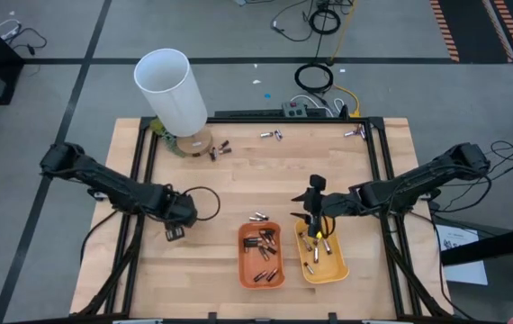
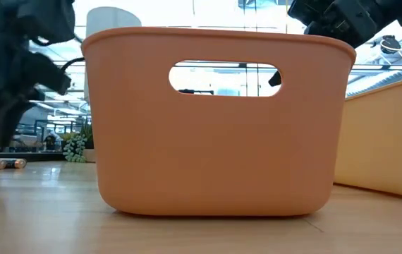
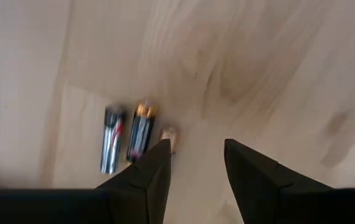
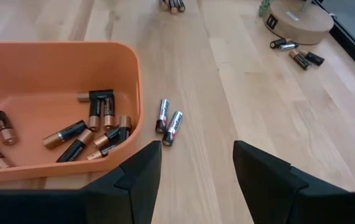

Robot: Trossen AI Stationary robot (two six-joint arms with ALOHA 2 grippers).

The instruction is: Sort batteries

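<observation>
Left claw (image 1: 175, 233) hangs spread and empty at the 8 o'clock part of the table (image 1: 238, 162), directly over a small cluster of batteries (image 3: 127, 135) lying side by side. Right claw (image 4: 196, 163) is likewise spread and empty near the orange tray (image 4: 53, 53), with two silvery cells (image 4: 168, 121) loose just beside the tray wall. Risk: the touching cells could be pinched together or rolled apart on descent. A claw drifting could also nudge the tray.
</observation>
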